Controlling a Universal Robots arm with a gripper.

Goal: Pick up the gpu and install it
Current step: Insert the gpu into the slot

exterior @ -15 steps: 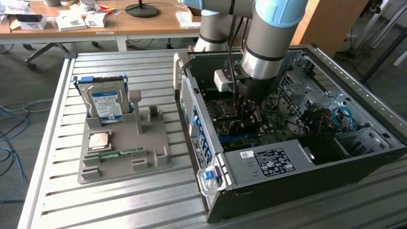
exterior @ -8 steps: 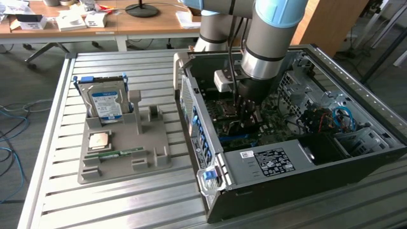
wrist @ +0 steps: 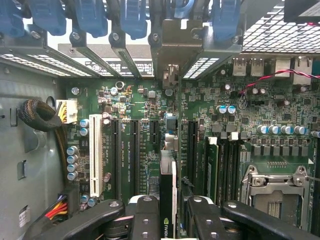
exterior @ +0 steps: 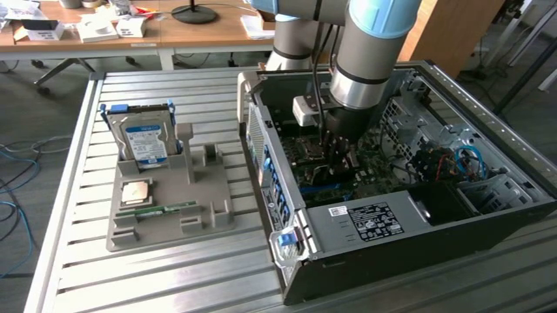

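My gripper [wrist: 167, 212] is shut on the gpu [wrist: 167, 170], a thin dark card seen edge-on, with a green logo between the black fingers [wrist: 145, 220]. The card runs over the green motherboard [wrist: 130, 100] between long black slots, parallel to the white slot [wrist: 96, 155]. Its silvery bracket [wrist: 172, 55] stands at the case's rear slot openings. Whether the card sits fully in a slot I cannot tell. In the exterior view the gripper [exterior: 340, 156] reaches down inside the open computer case [exterior: 392, 222].
A grey parts tray [exterior: 200, 215] lies at the exterior view's left of the case. It holds an upright silver hard drive [exterior: 143, 140], a processor [exterior: 135, 191] and a green memory stick [exterior: 156, 210]. Cables [wrist: 40, 117] and blue slot latches [wrist: 132, 17] crowd the board's edges.
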